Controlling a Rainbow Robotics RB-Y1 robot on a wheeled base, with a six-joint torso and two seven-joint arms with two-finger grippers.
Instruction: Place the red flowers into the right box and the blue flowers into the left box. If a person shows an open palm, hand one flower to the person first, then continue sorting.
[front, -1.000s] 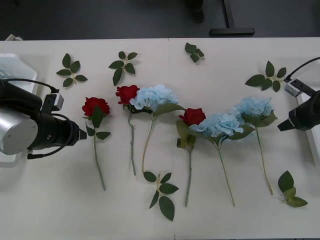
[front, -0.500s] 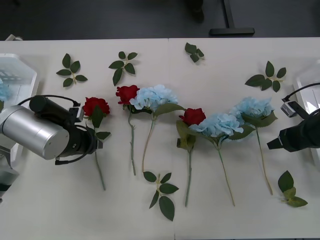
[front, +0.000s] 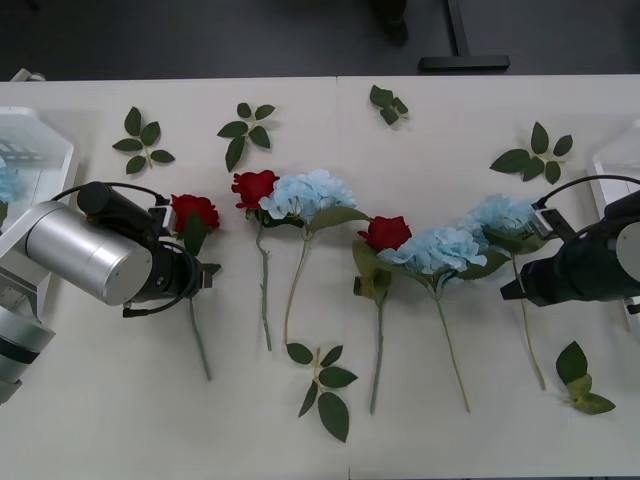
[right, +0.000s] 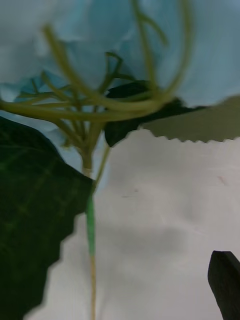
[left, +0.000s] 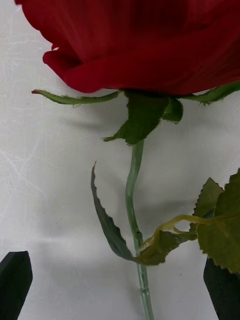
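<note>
While both arms are hovering over the table (front: 420, 420), you are reading:
Left gripper (left: 117, 285): fingers spread, straddling leftmost red flower (front: 192, 212) stem, gripping nothing.
Right gripper (front: 508, 291): beside rightmost blue flower (front: 508, 214); finger spacing unreadable.

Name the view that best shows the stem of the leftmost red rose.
Left wrist view: the stem runs clear between the open fingers. In the front view the left gripper hides its upper part.

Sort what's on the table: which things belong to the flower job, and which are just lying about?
Job: red roses; blue hydrangeas; left tray; right tray; left gripper; right gripper.
Lying about: loose leaf sprigs.
</note>
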